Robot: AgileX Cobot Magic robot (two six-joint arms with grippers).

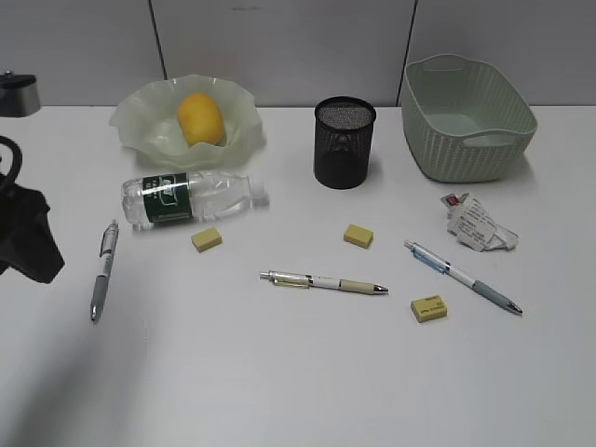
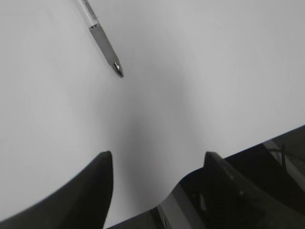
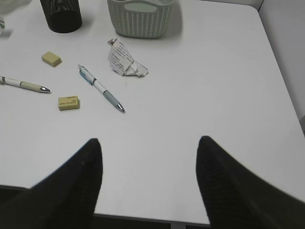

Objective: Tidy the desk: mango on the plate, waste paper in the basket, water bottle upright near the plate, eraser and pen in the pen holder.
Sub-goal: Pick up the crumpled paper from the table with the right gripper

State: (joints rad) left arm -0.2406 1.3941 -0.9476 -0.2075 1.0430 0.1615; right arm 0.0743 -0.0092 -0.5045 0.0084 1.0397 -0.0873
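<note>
While both grippers hang with jaws apart and empty, the water bottle (image 1: 191, 198) lies on its side near the plate (image 1: 140, 119), far left. Light, smooth and probably slippery; grip its labelled middle.

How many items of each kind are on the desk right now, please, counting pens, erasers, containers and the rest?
Pens: 3
Erasers: 3
Mango: 1
Plate: 1
Water bottle: 1
Pen holder: 1
Basket: 1
Waste paper: 1
Total: 12
</note>
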